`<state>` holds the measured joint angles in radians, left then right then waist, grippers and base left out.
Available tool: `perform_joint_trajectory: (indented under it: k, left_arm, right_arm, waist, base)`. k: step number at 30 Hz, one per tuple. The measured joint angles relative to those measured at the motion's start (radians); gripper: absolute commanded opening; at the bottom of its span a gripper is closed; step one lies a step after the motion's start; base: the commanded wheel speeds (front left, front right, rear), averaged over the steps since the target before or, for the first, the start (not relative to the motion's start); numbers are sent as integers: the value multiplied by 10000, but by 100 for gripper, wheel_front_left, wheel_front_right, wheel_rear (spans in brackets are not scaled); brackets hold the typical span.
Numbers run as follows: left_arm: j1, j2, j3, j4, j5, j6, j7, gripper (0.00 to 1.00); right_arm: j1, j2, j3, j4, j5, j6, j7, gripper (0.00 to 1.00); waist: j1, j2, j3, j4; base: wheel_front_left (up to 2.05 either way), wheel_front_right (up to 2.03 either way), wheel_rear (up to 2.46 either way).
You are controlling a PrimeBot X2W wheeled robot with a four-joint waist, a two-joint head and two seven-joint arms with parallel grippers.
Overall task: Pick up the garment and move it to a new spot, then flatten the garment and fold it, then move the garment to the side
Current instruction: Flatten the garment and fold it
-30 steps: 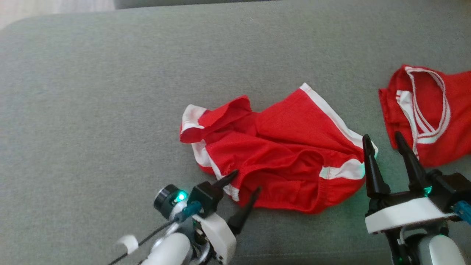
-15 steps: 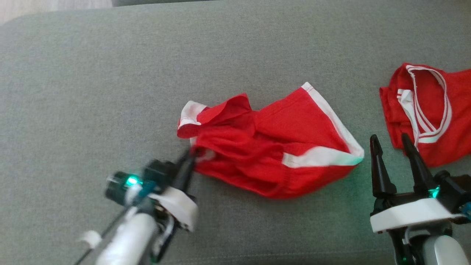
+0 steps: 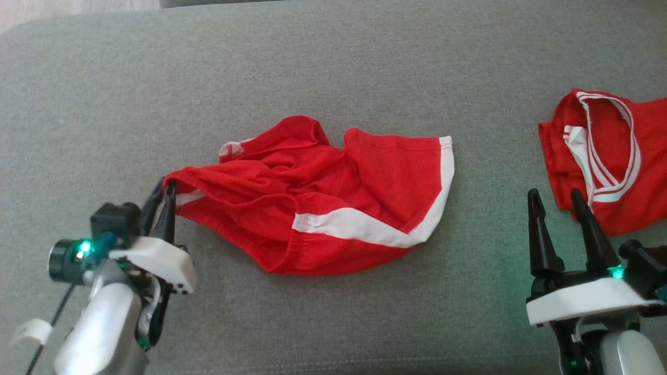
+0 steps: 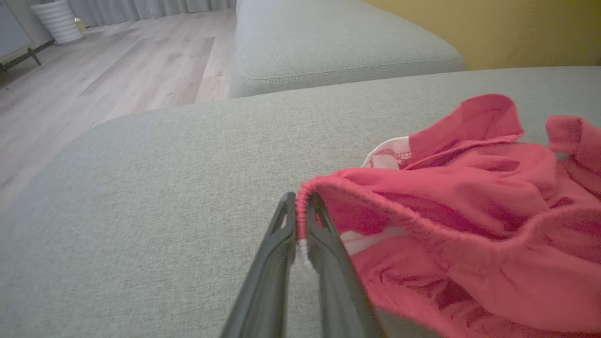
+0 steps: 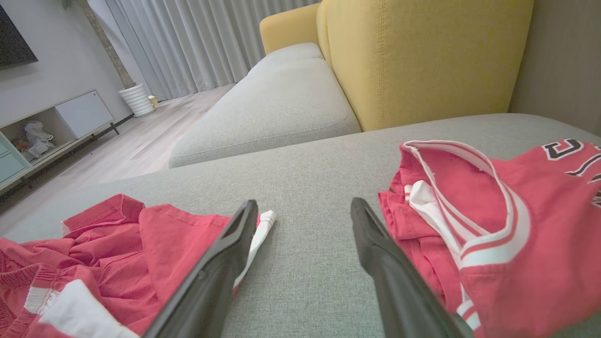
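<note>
So the left gripper [image 3: 162, 188] is pinching the waistband edge of the red shorts [image 3: 323, 208]. Its jaws are squeezing nearly together, with just that thin fold of elastic hem between them. The left wrist view is giving the close-up: the left gripper [image 4: 300, 202] is clamping the hem right at its fingertips. From there the shorts [image 4: 469, 216] are spreading away to the right of the jaws, all bunched and wrinkly. A bit of white trim is peeking out just past the pinched edge.

The rest of the shorts is lying on the grey sofa cushion [image 3: 156, 78], stretching from the left jaws toward the right gripper. A white stripe is running along the near side and up the leg hem.

The right gripper [image 3: 554, 199] is hanging wide open with nothing in it. The leg end of the shorts is lying off to the left of its jaws, clearly apart from them. A red jersey [image 3: 609, 156] with a white striped collar is lying just to the right of them.

In the right wrist view, the right gripper [image 5: 304, 206] is showing bare cushion between its jaws. The shorts [image 5: 117, 234] are sitting behind its left finger and the jersey [image 5: 493, 202] is crowding its right finger. Can't tell if the jersey is touching. A yellow backrest [image 5: 422, 61] is standing well beyond the jaws.
</note>
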<state>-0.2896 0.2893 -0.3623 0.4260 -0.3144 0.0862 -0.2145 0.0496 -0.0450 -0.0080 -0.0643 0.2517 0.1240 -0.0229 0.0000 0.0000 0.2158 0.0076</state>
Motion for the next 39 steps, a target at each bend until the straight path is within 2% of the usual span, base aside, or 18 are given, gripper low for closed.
perform_joint_trajectory:
  k: [1,6,10,15,17,23,39]
  left_arm:
    - [-68,-17,82,169,-127,-84,-6,100]
    - [-232,-207,268,823,-656,-251,-150,100]
    - [-112,-577,468,744,-882,-316,-253,100]
    - [743,-792,846,-313,-821,301,-336,100]
    - [1199,-792,995,-957,-581,520,-336,100]
    - [2146,-794,1160,-2380,-107,639,-339,100]
    - [3178,-489,736,-2648,-63,535,435,100]
  right_arm:
    - [0,0,0,23,29,0,-4,100]
    - [0,0,6,128,35,0,-4,100]
    - [1,0,44,105,-67,0,-2,100]
    - [3,0,38,-13,-360,0,119,100]
    - [6,0,46,-42,-495,0,236,100]
    - [67,0,23,-230,-773,0,522,100]
    - [707,0,48,-393,-738,0,761,100]
  waist:
    - [0,0,5,-16]
    - [0,0,-77,-53]
    - [0,0,-251,16]
    - [0,0,-567,196]
    - [0,0,-719,282]
    - [0,0,-1211,546]
    - [0,0,-2007,803]
  base:
    - [0,0,0]
    - [0,0,0]
    - [0,0,0]
    - [0,0,0]
    - [0,0,0]
    - [0,0,0]
    - [0,0,0]
